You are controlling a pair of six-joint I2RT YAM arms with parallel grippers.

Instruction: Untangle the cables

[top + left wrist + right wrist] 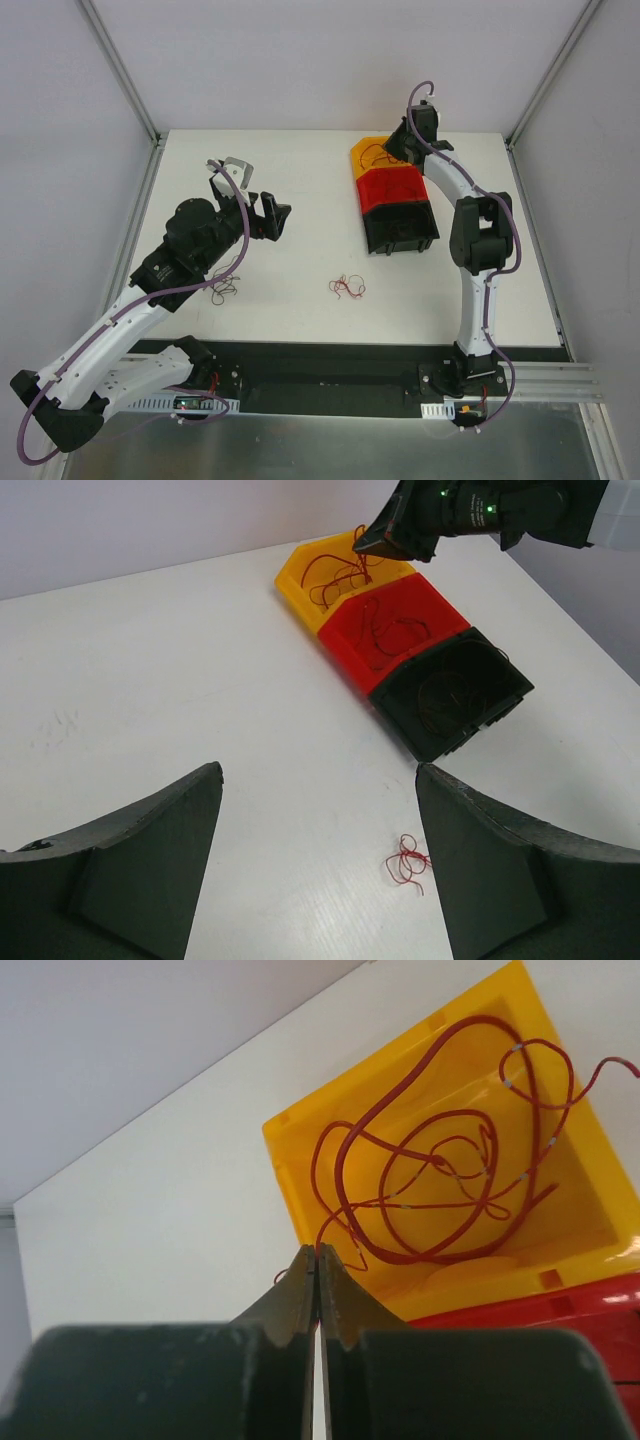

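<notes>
1. A dark tangle (225,288) of cables lies on the counter (300,170) beside the left arm, behind its gripper.
2. The left gripper (318,775) is spread wide and holds nothing.
3. A red tangle (406,860), roundish with no clear long axis, lies just beside its right finger.
4. The right gripper (317,1260), pressed together, pinches a looped cable (437,1160) at the yellow bin's (290,1175) rim. The loops stretch diagonally away from its tips.

White tabletop (300,200) within pale grey walls (300,60) and slanting aluminium corner posts (120,70).
</notes>
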